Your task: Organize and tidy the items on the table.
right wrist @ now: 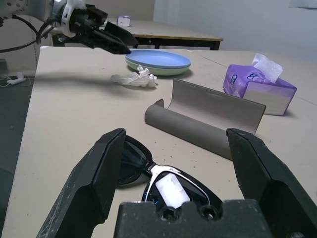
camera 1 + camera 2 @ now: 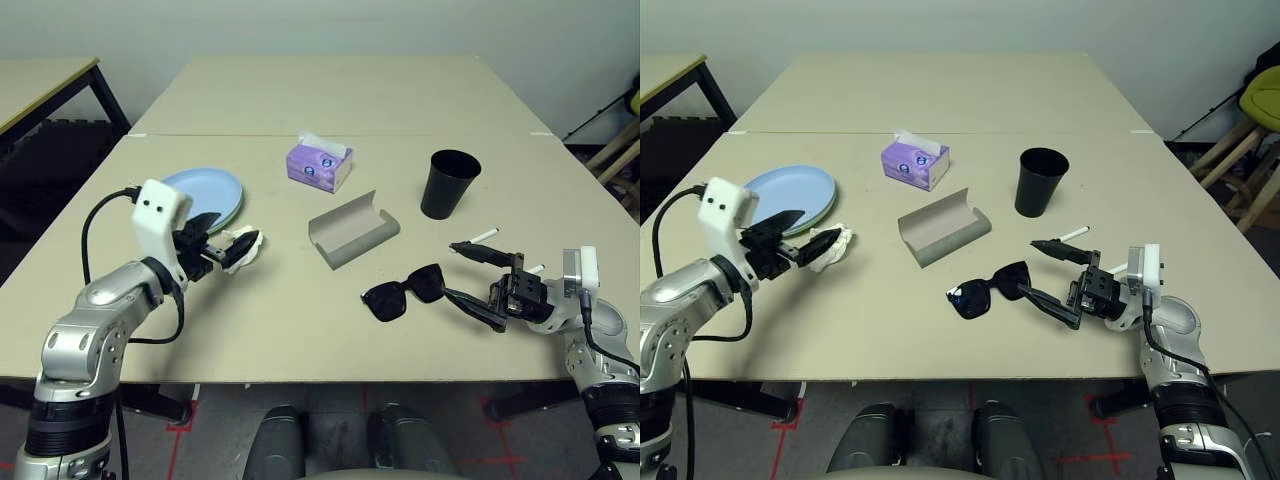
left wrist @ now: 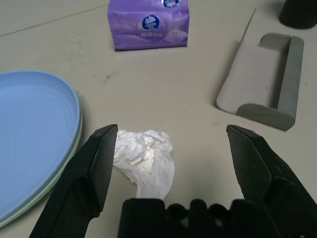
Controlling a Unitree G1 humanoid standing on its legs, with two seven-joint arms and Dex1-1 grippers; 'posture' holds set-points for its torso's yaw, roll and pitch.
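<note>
A crumpled white tissue lies beside a blue plate stacked on a green one. My left gripper hovers open just over the tissue, one finger on each side. Black sunglasses lie near the front of the beige table. My right gripper is open at their right temple arm, holding nothing. The grey glasses case lies open in the middle. Behind my right gripper stands a black cup. One white-and-blue pen lies beyond that gripper, and a second pen is partly hidden by it.
A purple tissue box stands behind the case. A seam crosses the table beyond it. A smaller wood-topped table stands at the far left. Wooden stool legs stand off the right edge.
</note>
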